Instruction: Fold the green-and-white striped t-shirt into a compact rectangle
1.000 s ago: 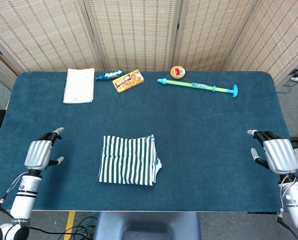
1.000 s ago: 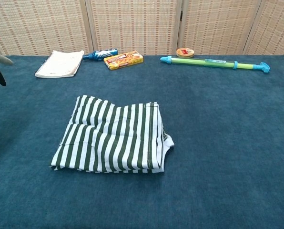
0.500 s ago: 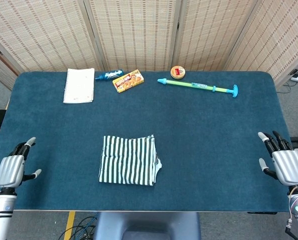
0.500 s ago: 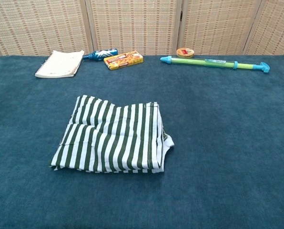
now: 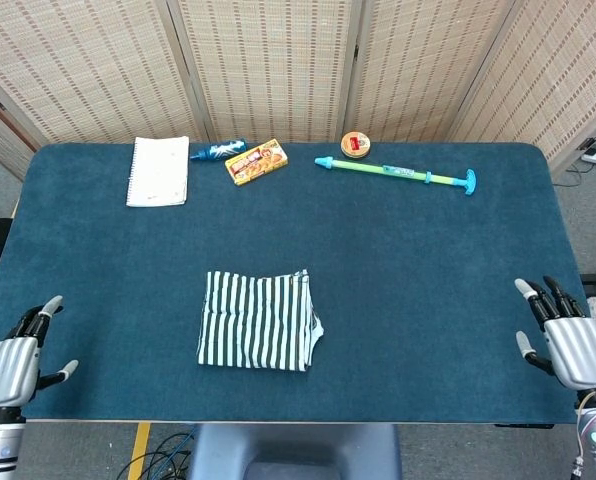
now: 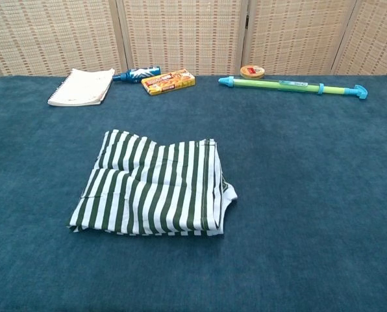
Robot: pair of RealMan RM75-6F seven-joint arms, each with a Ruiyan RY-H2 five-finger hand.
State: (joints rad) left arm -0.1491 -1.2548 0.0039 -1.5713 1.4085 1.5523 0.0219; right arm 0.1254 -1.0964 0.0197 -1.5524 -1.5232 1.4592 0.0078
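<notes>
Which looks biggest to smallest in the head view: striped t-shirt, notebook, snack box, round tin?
1. Striped t-shirt, folded, though it lies nearer the camera, which flatters it.
2. Notebook.
3. Snack box.
4. Round tin, clearly the smallest.

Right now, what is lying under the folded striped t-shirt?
Only the blue table cover shows around the striped t-shirt. Anything beneath the folded layers is covered, so I cannot tell.
</notes>
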